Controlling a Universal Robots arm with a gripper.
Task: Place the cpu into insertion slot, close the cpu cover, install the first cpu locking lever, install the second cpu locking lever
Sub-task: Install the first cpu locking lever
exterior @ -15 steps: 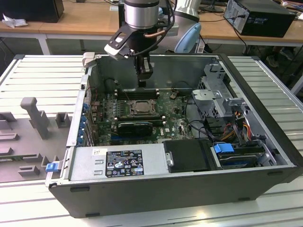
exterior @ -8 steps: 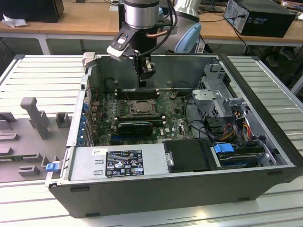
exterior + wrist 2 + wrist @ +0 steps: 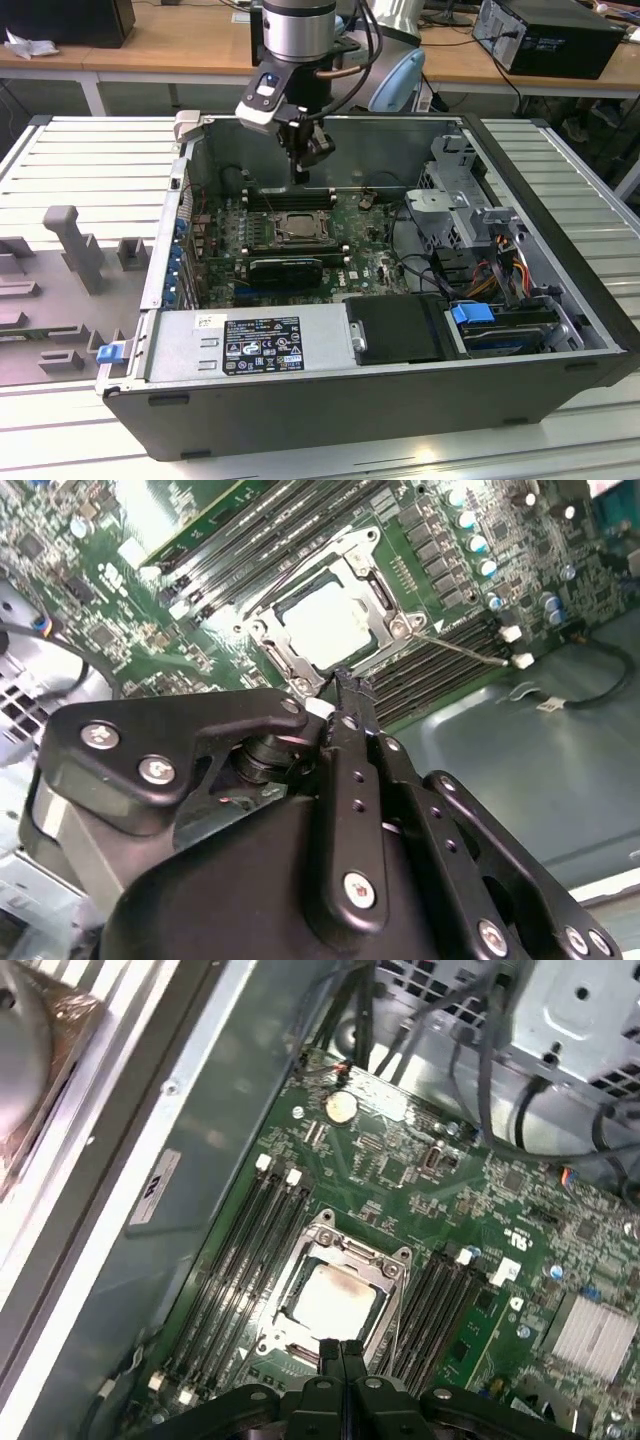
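Cpu (image 3: 335,1298): we see it through the window of the lowered cpu cover (image 3: 347,1252).
Tool (image 3: 338,1346): we find it pinched narrow, empty, by that cover's edge.

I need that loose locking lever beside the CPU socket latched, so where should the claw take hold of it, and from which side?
Probably near its free end. In the second wrist view the locking lever is a thin bare rod slanting out from the cpu cover corner, over the memory slots. Come from above, straddling the rod crosswise. The claw is shut now and would have to open first.
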